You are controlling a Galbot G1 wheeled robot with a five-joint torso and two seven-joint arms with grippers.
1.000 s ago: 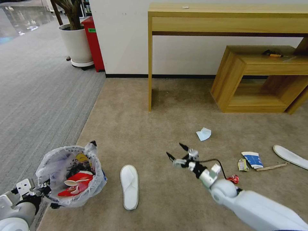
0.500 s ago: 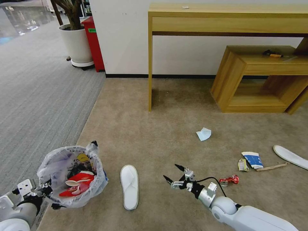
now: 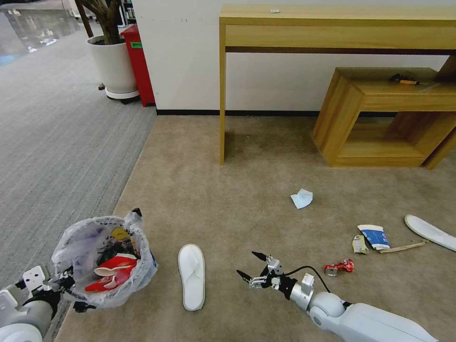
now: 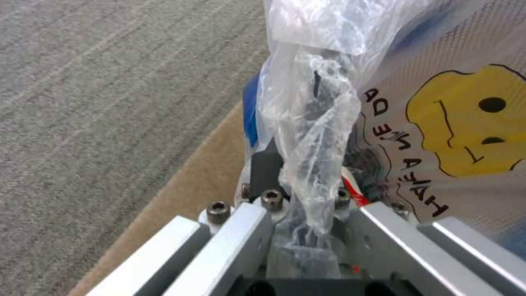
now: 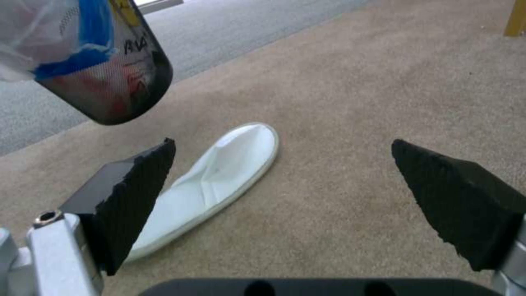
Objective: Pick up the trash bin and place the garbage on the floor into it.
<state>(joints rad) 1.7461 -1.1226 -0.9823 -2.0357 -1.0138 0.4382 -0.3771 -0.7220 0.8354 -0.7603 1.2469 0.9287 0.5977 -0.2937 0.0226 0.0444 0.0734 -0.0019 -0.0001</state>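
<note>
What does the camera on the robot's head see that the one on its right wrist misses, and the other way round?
Head view alone: the left gripper clamped on the trash bin, a tissue, a cup, a red wrapper, a second slipper.
Right wrist view alone: the textured black pads up close.
Both: the open right gripper, the near slipper, the bin, the floor.
</note>
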